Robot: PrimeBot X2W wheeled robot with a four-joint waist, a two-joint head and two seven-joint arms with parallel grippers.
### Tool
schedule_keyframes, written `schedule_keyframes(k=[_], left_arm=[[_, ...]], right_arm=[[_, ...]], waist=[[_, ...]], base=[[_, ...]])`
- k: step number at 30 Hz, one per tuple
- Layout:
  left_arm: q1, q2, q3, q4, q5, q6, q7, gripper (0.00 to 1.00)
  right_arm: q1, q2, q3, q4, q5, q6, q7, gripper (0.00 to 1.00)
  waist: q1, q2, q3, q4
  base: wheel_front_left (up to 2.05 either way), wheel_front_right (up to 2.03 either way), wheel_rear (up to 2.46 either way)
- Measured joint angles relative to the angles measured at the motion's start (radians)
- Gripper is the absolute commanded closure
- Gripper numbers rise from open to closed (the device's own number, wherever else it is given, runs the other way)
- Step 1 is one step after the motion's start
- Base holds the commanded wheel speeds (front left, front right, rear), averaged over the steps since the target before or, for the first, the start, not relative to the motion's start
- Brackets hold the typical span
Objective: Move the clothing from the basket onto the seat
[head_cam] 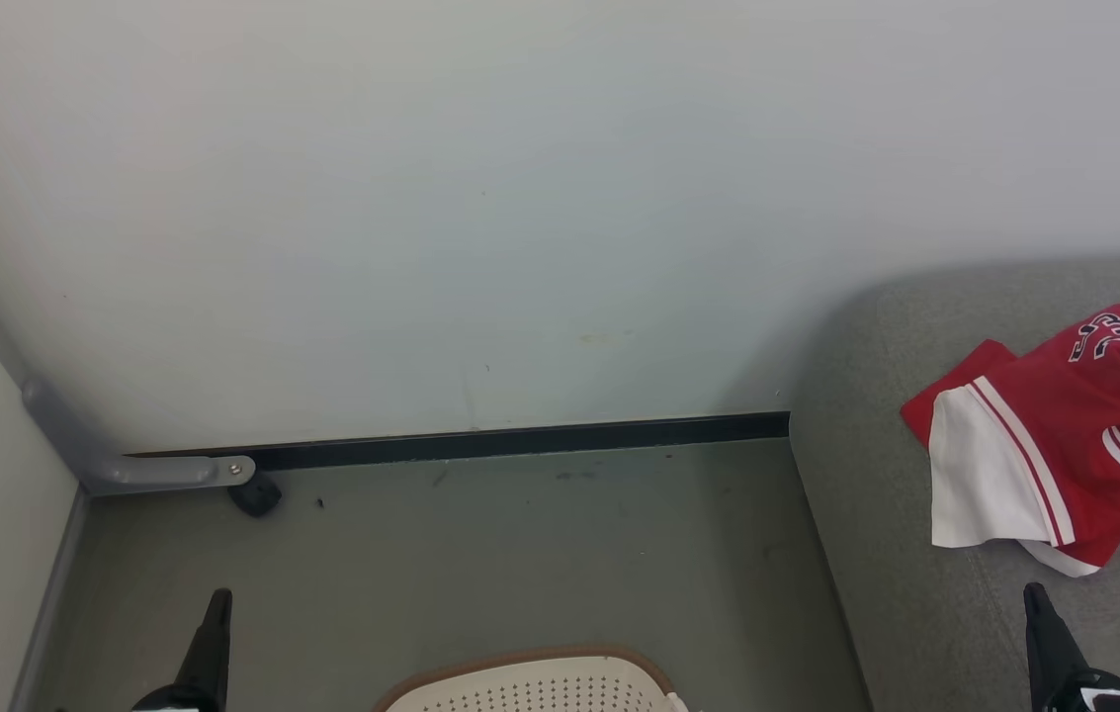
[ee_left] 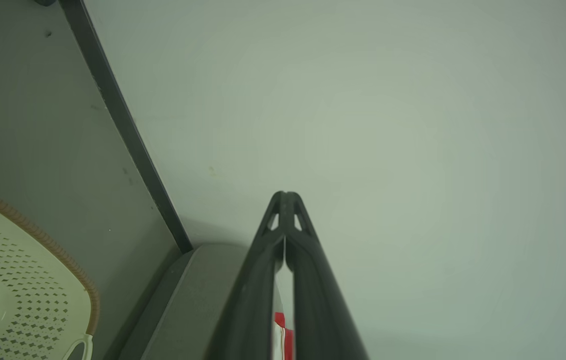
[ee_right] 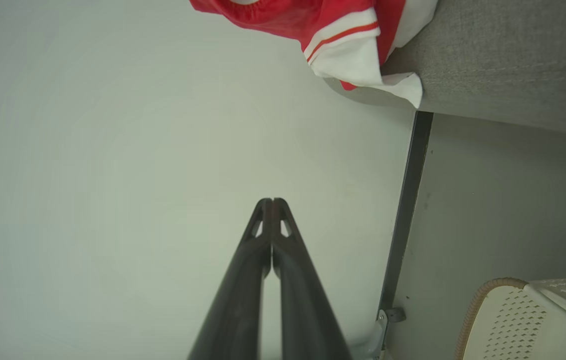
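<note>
My left gripper (head_cam: 219, 605) low at my left side, its two dark fingers pressed together, tips touching, pointing up and forward, my right gripper (head_cam: 1035, 595) low at my right side, fingers likewise closed tip to tip

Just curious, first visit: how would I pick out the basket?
Start at the big grey seat by the pale wall; beside it is grey-green floor. The basket stands on that floor, seen between the left gripper and right gripper. It alone is cream plastic, hole-dotted, brown-rimmed.
</note>
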Motion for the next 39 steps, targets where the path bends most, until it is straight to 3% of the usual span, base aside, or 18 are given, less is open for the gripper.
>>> schedule_keyframes(k=[39], left_arm=[[-0.004,-0.005,0.001,0.001,-0.015,-0.007,0.0,1.0]], right_arm=[[-0.01,0.001,-0.002,0.0,0.003,0.002,0.001,1.0]], waist=[[0.0,-0.0001,0.0,0.0]], base=[[0.0,0.0,0.0]])
